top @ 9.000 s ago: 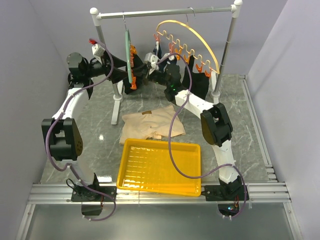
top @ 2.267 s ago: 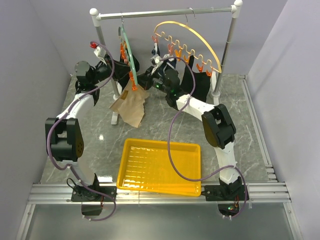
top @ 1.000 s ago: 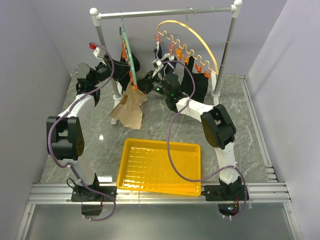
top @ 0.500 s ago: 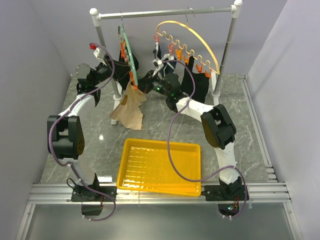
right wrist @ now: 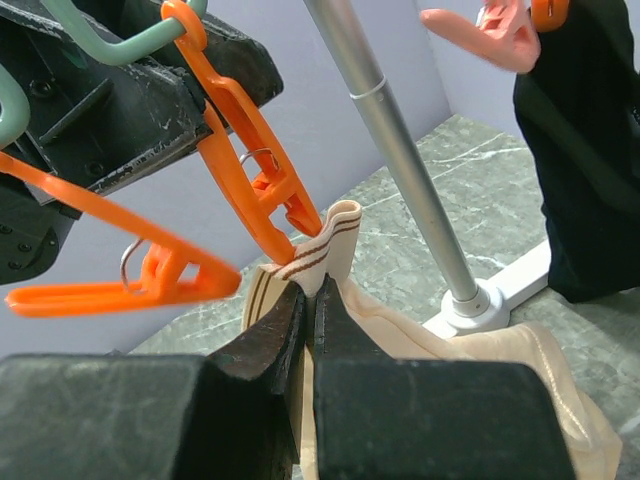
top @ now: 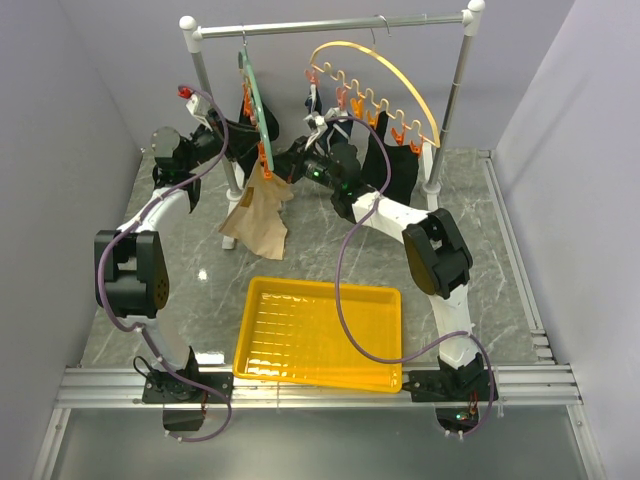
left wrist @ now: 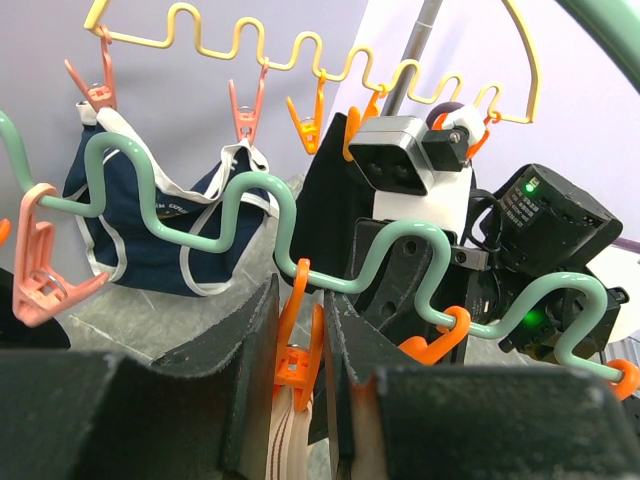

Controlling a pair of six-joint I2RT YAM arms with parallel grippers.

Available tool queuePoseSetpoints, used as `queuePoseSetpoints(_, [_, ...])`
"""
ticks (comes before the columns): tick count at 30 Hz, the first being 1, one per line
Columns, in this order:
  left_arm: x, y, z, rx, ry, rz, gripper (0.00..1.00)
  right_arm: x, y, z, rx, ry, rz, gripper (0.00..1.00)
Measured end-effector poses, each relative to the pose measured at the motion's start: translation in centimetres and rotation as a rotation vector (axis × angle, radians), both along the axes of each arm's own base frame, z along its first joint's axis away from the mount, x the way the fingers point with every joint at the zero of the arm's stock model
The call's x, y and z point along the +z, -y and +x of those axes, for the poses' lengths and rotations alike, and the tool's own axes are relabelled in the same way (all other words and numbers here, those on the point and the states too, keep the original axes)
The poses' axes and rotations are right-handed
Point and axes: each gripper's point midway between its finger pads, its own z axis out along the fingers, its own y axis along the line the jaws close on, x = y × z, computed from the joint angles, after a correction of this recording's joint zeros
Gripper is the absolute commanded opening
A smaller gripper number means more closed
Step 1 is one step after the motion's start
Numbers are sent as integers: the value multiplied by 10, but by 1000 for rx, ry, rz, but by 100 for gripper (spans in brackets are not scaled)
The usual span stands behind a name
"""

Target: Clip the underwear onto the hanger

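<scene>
The beige underwear [top: 258, 215] hangs below the green hanger [top: 256, 100] on the rail. My right gripper [right wrist: 310, 300] is shut on its striped waistband [right wrist: 325, 245], holding it up to an orange clip [right wrist: 250, 160]. My left gripper [left wrist: 300, 320] is shut on that same orange clip [left wrist: 297, 345], pressing its two handles under the wavy green hanger [left wrist: 410, 226]. The clip's tips sit at the waistband's top edge. I cannot tell whether they bite the cloth. In the top view both grippers meet at the hanger's lower end.
A yellow tray [top: 320, 335] lies on the table in front of the arms. The yellow arc hanger [top: 380, 70] carries a navy brief [left wrist: 140, 240] and black garments [top: 395, 165]. The rack's left post [right wrist: 400, 150] stands just behind the underwear.
The underwear has gone from lying on the table up to the green hanger. Over the last second both grippers and the cloth have hardly shifted.
</scene>
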Motion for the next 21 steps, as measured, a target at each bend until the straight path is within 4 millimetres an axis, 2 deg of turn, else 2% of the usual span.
queuePoseSetpoints(21, [1,1,1,-12,0,-4,0,3,0,0,3,-1,4,0])
